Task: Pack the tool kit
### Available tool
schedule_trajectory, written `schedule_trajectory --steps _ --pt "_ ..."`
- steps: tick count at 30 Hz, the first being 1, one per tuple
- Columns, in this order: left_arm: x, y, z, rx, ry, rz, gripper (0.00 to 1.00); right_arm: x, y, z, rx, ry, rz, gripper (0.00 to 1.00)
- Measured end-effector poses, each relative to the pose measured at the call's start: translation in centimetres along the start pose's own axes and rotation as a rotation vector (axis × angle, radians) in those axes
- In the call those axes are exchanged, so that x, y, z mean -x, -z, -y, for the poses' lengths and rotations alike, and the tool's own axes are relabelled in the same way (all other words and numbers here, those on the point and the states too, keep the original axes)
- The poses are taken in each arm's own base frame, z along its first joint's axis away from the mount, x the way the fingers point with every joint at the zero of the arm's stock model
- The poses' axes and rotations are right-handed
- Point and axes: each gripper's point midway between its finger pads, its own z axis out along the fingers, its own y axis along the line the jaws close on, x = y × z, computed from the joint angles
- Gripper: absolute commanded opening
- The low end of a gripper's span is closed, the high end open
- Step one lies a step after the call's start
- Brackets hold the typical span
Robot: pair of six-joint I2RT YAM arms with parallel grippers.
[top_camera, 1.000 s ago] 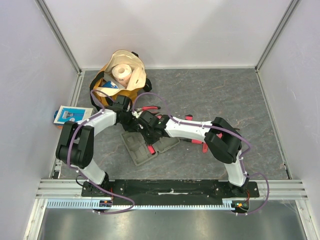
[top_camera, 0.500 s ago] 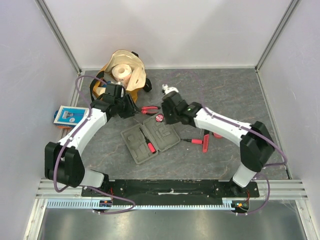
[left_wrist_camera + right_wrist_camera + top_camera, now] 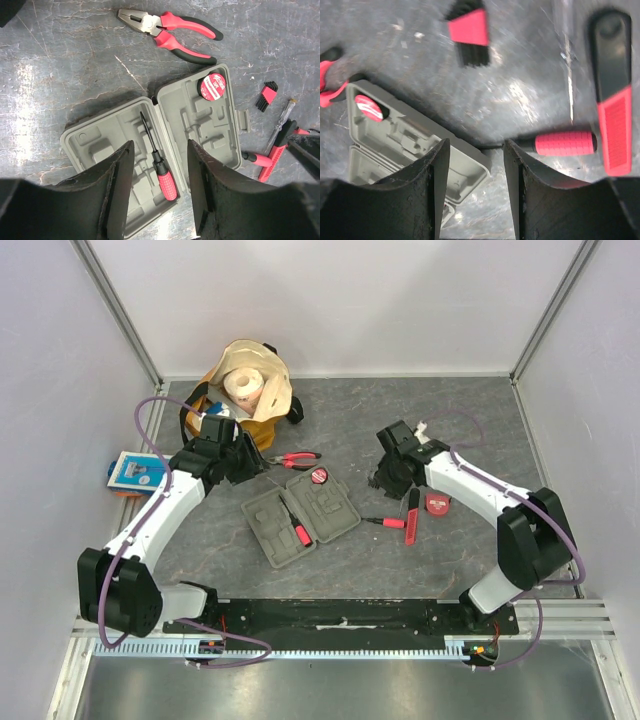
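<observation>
The grey tool kit case [image 3: 322,508] lies open on the table, both moulded halves facing up. A red-handled screwdriver [image 3: 164,176] rests in a slot by the hinge, and a round red-and-black disc [image 3: 213,86] sits in the far corner of the other half. Red-and-black pliers [image 3: 296,458] lie on the table just behind the case. My left gripper [image 3: 254,464] hovers open and empty above the case's back left [image 3: 160,145]. Open and empty too, my right gripper [image 3: 384,480] hangs right of the case [image 3: 476,145], near a loose screwdriver [image 3: 565,143], a hex-key set [image 3: 470,30] and a red-and-black knife handle [image 3: 615,115].
A tan-and-yellow bag [image 3: 245,390] with a paper roll stands at the back left. A blue-and-white packet [image 3: 135,470] lies by the left wall. A round red tool [image 3: 437,503] and a thin tester pen [image 3: 282,117] lie right of the case.
Both arms have pulled back from over the case, the left to the back left, the right out to the right. Both grippers have opened. The screwdriver and disc now show in the case.
</observation>
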Motion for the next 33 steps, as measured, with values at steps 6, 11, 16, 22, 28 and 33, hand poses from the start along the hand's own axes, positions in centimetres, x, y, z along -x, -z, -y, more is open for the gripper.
schedule_trajectory --steps 6,11,16,22,28,33 --pt "-0.2 0.0 -0.4 0.013 -0.009 0.003 0.55 -3.9 -0.5 3.2 -0.095 -0.264 -0.148 0.52" --pt "-0.8 -0.1 -0.9 0.021 -0.012 -0.005 0.55 -5.4 -0.5 4.0 -0.15 -0.399 -0.204 0.56" --pt "-1.1 -0.3 -1.4 0.033 -0.009 -0.014 0.56 -6.6 -0.8 4.9 -0.193 -0.487 -0.24 0.58" --pt "-1.2 -0.3 -1.7 0.043 -0.012 -0.012 0.56 -7.3 -1.4 5.5 -0.23 -0.552 -0.255 0.58" --pt "-1.2 -0.4 -2.1 0.054 -0.011 -0.01 0.56 -7.4 -2.4 6.5 -0.259 -0.622 -0.246 0.58" --pt "-1.1 -0.4 -2.3 0.059 -0.007 -0.009 0.56 -7.5 -3.4 7.6 -0.286 -0.679 -0.247 0.57"
